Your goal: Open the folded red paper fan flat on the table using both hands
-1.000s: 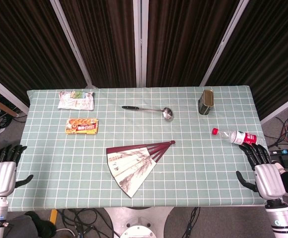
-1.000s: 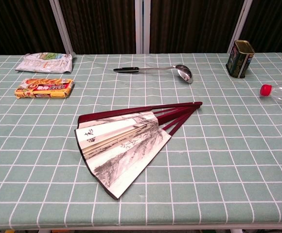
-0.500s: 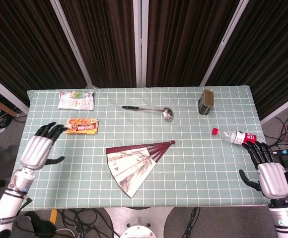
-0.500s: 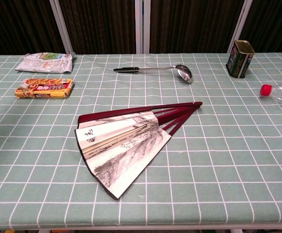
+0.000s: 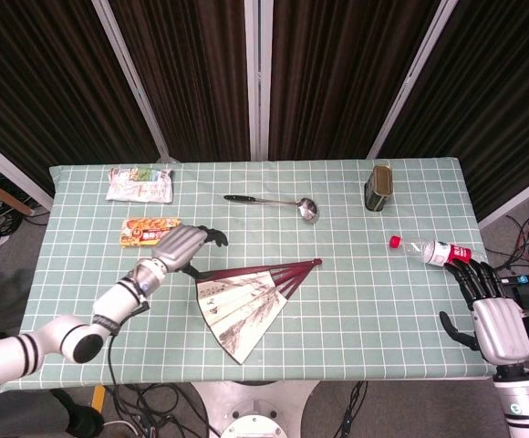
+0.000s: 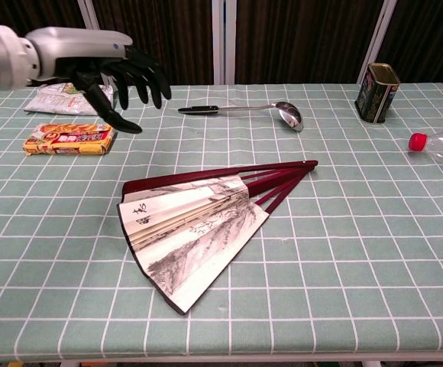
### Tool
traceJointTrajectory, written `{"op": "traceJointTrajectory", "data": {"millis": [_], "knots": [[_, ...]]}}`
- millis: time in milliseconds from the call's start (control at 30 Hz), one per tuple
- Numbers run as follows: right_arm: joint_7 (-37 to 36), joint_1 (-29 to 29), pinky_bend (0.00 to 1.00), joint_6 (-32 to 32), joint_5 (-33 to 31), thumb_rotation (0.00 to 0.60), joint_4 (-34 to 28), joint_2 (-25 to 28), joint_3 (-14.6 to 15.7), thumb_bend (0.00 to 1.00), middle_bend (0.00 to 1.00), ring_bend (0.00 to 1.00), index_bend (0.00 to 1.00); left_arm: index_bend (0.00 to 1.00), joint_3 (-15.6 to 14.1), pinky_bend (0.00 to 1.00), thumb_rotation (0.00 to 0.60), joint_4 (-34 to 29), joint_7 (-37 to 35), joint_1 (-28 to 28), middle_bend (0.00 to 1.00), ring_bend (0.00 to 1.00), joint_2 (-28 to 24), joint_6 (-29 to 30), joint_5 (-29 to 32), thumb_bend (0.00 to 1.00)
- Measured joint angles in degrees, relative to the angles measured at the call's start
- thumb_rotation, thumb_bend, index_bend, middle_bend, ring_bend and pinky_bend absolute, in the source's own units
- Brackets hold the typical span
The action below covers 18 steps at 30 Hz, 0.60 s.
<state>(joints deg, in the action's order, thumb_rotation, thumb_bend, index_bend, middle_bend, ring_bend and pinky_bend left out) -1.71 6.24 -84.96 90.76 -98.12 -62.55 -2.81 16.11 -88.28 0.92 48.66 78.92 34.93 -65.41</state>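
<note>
table: covered in a pale green cloth (image 5: 365, 301) with a white grid, pretty flat, hangs a bit over the front edge
room: dark ribbed curtains (image 5: 191, 73) behind the table with pale metal posts between them, cables all over the floor underneath
fan: red paper fan (image 6: 195, 225) lying flat near the middle of the table, partly spread, ink drawing on the leaf, red ribs meeting at the pivot on the right side
left hand: left hand (image 6: 111, 73) is up over the table just left of the fan's top rib, not touching it, fingers (image 6: 149, 80) spread and curled downward, holding nothing
right hand: right hand (image 5: 494, 319) sits off the table's right edge, fingers apart, nothing in it either
other stuff: orange snack pack (image 6: 69, 139) and a crinkly bag (image 6: 69, 98) back left, ladle (image 6: 252, 109) at the back middle, dark green tin (image 6: 377, 92) standing back right, plastic bottle (image 5: 433, 250) with a red cap lying on its side by the right edge
</note>
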Motion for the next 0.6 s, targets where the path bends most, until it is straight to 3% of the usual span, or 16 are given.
{"op": "traceJointTrajectory", "data": {"millis": [233, 600], "knots": [[0.55, 0.32, 0.0, 0.74, -0.72, 0.6, -0.34, 0.06, -0.14, 0.27, 0.08, 0.0, 0.1, 0.28, -2.15, 0.41, 0.6, 7.37, 5.28, 7.22, 0.33, 0.31, 6.76, -4.11, 11.81, 0.21], [0.75, 0.24, 0.0, 1.19, -1.96, 0.6, -0.25, 0.15, -0.22, 0.27, 0.08, 0.0, 0.1, 0.26, -7.56, 0.42, 0.6, 15.26, 13.65, 16.54, 0.33, 0.32, 13.86, -4.83, 29.31, 0.21]]}}
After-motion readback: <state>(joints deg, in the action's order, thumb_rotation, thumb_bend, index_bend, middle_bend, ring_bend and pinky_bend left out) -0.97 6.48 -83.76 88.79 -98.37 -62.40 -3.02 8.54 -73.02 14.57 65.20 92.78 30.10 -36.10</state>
